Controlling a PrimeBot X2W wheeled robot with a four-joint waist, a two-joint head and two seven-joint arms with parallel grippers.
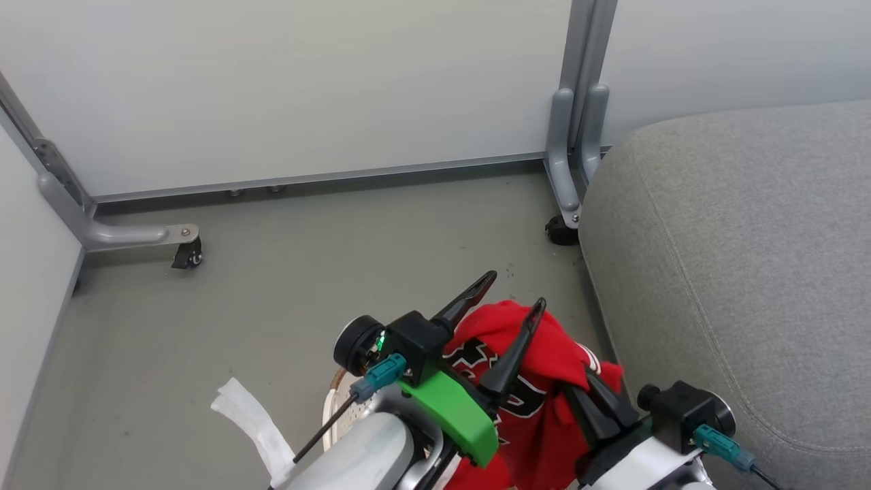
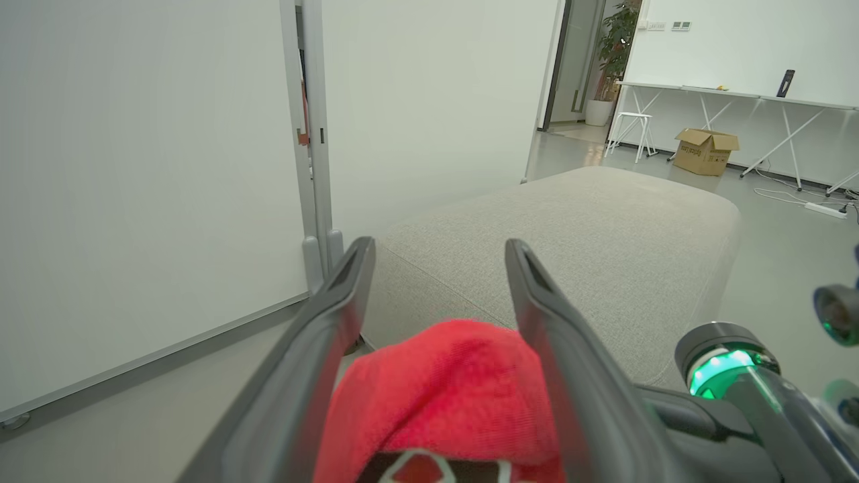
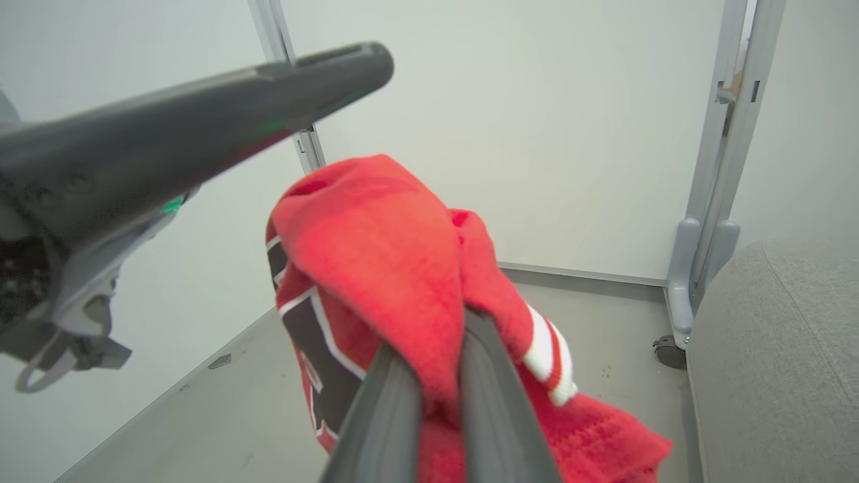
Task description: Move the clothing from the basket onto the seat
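The clothing (image 1: 551, 340), a red jersey with black-and-white numbers, hangs bunched in the air beside the seat (image 1: 748, 272), a big grey cushion on the right. My right gripper (image 1: 577, 381) is shut on a fold of it; in the right wrist view the gripper (image 3: 436, 349) pinches the red cloth (image 3: 376, 248). My left gripper (image 1: 517, 287) stands open, its fingers on either side of the bundle's top. The left wrist view shows the left gripper (image 2: 439, 247) with red cloth (image 2: 443, 389) loose between its fingers and the seat (image 2: 590, 228) beyond. A bit of the basket's rim (image 1: 331, 401) peeks out under my left arm.
White partition panels stand behind on grey legs with casters (image 1: 187, 255) (image 1: 561, 231), the right one close to the seat's corner. Grey floor lies between them. Beyond the seat, a cardboard box (image 2: 704, 151) sits on the floor near folding tables.
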